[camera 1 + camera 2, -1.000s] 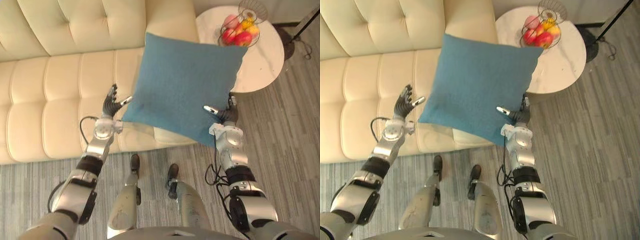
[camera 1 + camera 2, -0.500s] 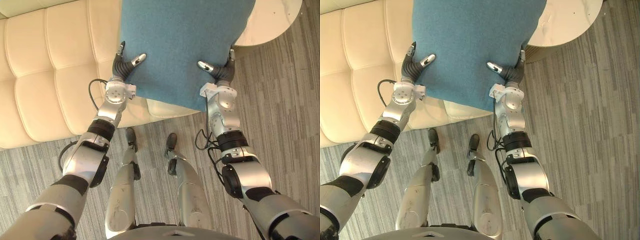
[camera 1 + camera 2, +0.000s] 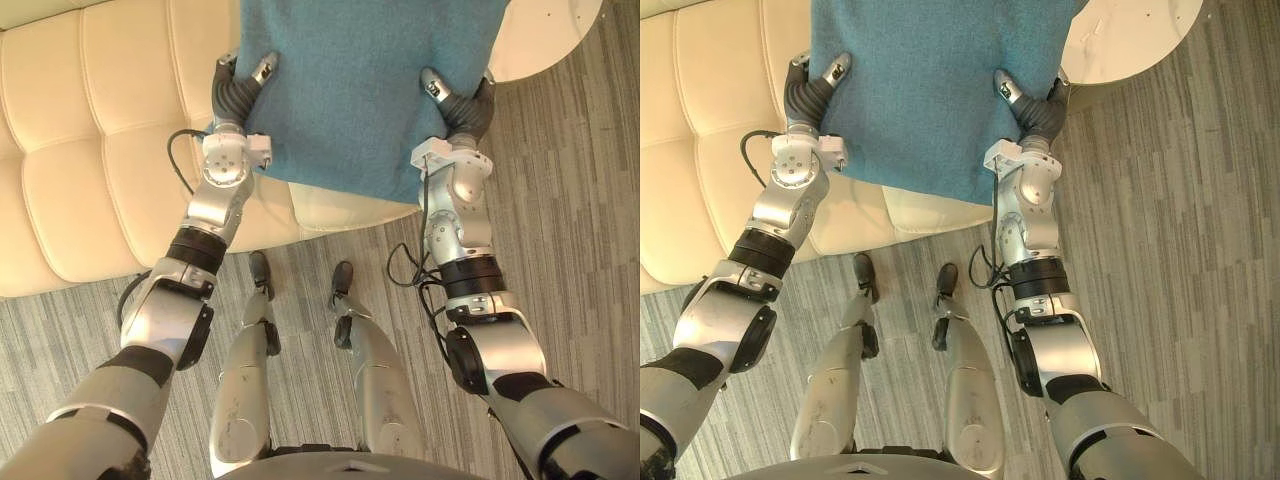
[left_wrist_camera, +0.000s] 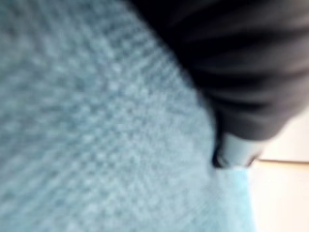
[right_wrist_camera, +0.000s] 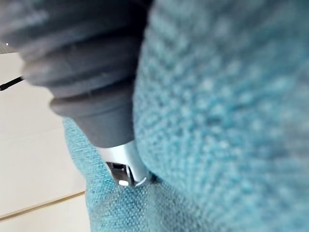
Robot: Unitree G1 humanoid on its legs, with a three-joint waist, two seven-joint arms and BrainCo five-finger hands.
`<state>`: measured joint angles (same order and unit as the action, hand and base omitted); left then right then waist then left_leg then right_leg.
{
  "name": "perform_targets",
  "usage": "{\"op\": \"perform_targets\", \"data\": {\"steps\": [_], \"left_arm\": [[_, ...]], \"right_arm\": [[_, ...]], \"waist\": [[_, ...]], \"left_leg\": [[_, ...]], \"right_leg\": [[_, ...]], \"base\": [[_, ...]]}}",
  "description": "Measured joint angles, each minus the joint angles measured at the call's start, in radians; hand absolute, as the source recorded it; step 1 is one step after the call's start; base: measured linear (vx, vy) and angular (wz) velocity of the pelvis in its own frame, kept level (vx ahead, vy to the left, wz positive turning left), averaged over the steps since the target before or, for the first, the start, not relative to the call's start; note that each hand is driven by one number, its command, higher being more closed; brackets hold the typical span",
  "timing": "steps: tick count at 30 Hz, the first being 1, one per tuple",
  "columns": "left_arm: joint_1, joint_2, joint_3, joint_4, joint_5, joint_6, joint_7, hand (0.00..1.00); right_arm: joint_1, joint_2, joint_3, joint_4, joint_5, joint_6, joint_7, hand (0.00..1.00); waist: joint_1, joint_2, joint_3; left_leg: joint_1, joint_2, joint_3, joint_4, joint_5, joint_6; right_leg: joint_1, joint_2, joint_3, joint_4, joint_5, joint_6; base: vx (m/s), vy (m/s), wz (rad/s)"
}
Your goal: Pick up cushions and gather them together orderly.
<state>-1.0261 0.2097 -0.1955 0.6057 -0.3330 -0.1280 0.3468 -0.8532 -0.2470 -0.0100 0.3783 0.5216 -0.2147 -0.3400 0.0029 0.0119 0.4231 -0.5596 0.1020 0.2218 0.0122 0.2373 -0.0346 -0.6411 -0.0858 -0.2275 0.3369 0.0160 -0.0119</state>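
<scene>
1. Left eye view: the blue cushion [image 3: 365, 90] hangs in the air between the two hands, above the front edge of the cream sofa [image 3: 90, 150] and beside the round table [image 3: 545, 45]. The left hand [image 3: 238, 92] grips its left edge and the right hand [image 3: 462, 105] its right edge. Each thumb lies on the front face, and the fingers go behind the cloth.
2. Right eye view: it is the same hold, with the cushion upright, facing the robot and clear of the seat. I judge that the picking up is done and the carrying step is in hand. The next move calls for an even squeeze from both sides while the cushion goes to the gathering place.
3. Left wrist view: the dark ribbed cover lies against the blue weave, and a silver part presses into it.
4. Right wrist view: the hand is closed on the cloth, which bulges around its silver tip.
</scene>
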Motion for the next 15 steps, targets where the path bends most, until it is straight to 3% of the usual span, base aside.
{"op": "perform_targets", "data": {"steps": [9, 15], "left_arm": [[0.214, -0.004, -0.022, -0.266, -0.021, -0.034, 0.018, 1.0], [0.38, -0.005, -0.057, -0.371, -0.057, -0.058, 0.018, 1.0]], "right_arm": [[0.278, 0.052, 0.051, -0.317, -0.063, -0.008, -0.011, 1.0], [0.428, 0.082, 0.088, -0.384, -0.136, -0.03, -0.01, 1.0]], "waist": [[0.0, -0.001, 0.01], [-0.008, -0.001, 0.006]], "left_leg": [[0.171, -0.013, -0.038, -0.016, -0.026, -0.028], [0.276, -0.025, -0.061, -0.045, -0.033, -0.029]], "right_leg": [[0.152, -0.024, -0.034, 0.076, -0.1, 0.0], [0.252, -0.03, -0.048, 0.085, -0.139, 0.006]], "base": [[0.06, -0.056, 0.16], [0.06, -0.029, 0.11]]}}
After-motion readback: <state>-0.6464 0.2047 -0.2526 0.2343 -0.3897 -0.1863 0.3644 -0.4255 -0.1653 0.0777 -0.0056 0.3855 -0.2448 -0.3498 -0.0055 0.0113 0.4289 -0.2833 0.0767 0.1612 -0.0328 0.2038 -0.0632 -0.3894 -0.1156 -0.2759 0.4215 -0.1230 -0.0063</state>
